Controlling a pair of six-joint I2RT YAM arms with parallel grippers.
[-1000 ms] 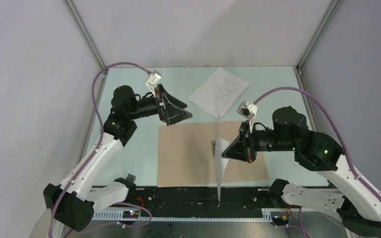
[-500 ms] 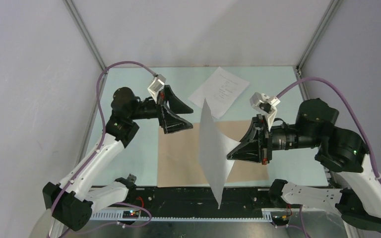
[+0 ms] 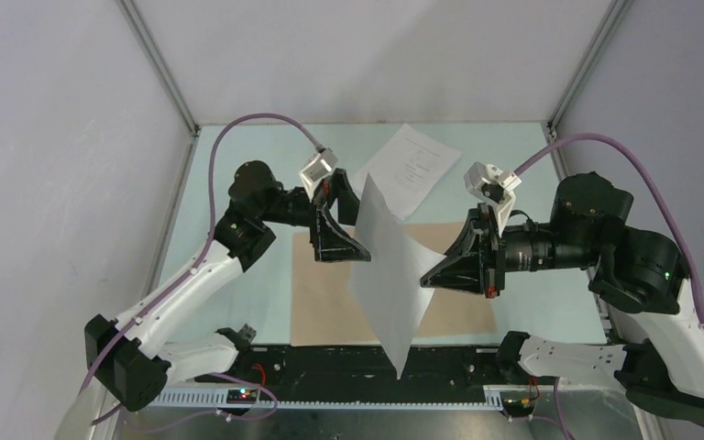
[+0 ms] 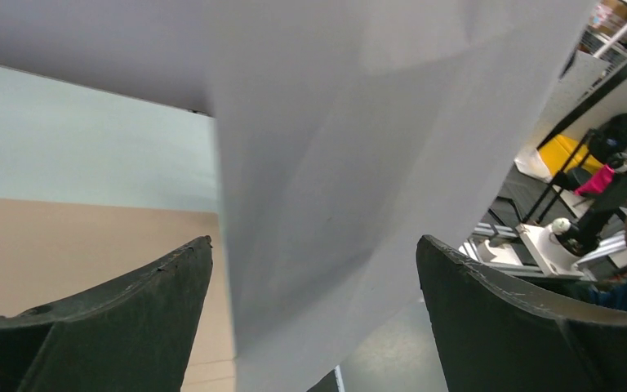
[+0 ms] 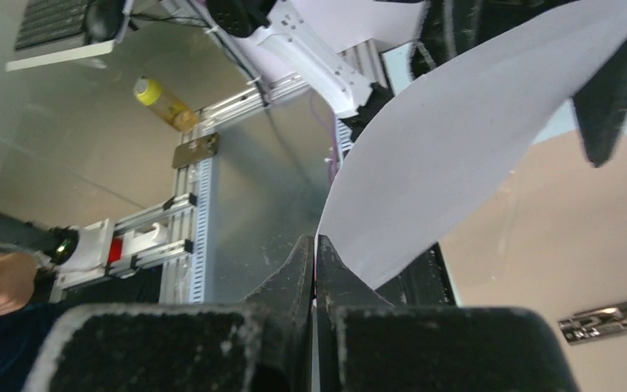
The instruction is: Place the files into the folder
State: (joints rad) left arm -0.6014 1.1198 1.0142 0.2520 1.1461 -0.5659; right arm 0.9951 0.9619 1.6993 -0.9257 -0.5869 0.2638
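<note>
My right gripper (image 3: 429,278) is clamped on one edge of the blank white sheet (image 3: 387,266), which stands bowed on edge with its long axis running near to far. My left gripper (image 3: 348,240) gapes wide just beside it. Beneath both lies the open tan folder (image 3: 325,302), its metal clip (image 5: 608,320) bare. The printed sheet (image 3: 408,168) lies flat beyond them on the desk (image 3: 229,165).

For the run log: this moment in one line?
right gripper: shut on blank sheet; left gripper: open near sheet; folder: open flat; printed sheet: behind folder
</note>
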